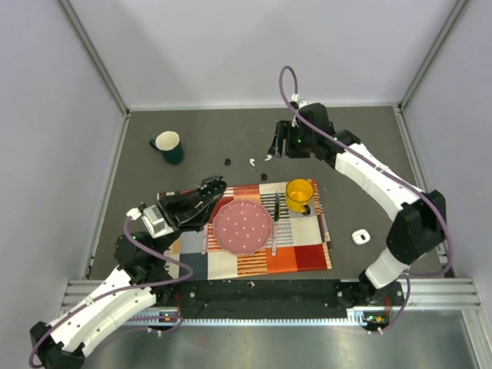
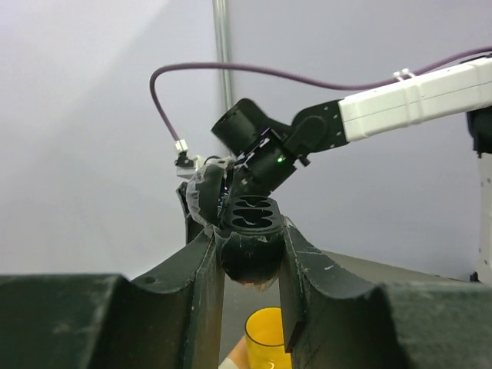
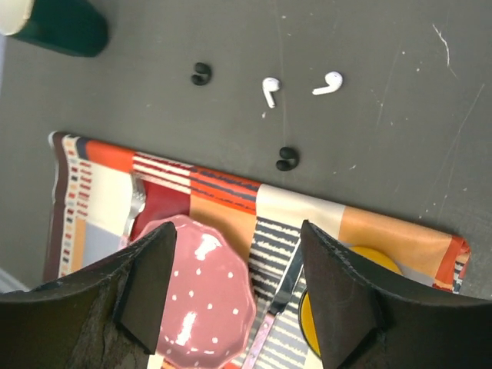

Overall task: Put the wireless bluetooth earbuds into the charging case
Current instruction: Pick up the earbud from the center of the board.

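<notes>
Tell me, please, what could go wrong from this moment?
1. The open right gripper hovers near two white earbuds lying close to black bits; it may pinch the wrong piece.
2. The left gripper holds a black oval object, while the white charging case lies far from it, beside the placemat.

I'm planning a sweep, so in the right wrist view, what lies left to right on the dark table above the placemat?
dark green mug → small black piece → first white earbud → second small black piece → second white earbud
</notes>
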Motion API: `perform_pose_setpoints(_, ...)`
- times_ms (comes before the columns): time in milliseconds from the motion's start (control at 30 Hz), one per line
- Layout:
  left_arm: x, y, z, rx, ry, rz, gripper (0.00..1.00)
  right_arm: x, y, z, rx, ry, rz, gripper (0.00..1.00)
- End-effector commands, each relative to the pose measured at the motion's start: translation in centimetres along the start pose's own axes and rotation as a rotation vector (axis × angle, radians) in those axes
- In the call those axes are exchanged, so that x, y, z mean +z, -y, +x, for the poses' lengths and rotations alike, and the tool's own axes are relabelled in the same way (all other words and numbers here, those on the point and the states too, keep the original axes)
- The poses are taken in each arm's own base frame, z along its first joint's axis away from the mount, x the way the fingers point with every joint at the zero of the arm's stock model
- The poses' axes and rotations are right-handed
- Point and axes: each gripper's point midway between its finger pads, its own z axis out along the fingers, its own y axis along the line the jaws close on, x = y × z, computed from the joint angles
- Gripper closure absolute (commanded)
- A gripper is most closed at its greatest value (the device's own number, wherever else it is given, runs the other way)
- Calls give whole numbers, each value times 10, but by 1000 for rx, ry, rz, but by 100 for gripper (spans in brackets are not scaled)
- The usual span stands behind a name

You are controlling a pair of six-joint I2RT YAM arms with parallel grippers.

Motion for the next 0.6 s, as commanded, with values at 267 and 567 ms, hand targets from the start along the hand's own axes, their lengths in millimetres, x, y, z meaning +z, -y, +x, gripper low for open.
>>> perform_pose_setpoints(267,-27,-4,-8,-27,72,-64,100,97,33,19,62,-154,70,52)
perform_pose_setpoints(567,-30,-2,-8,-23,65,-56,100,133,53,45,62,-238,86,62)
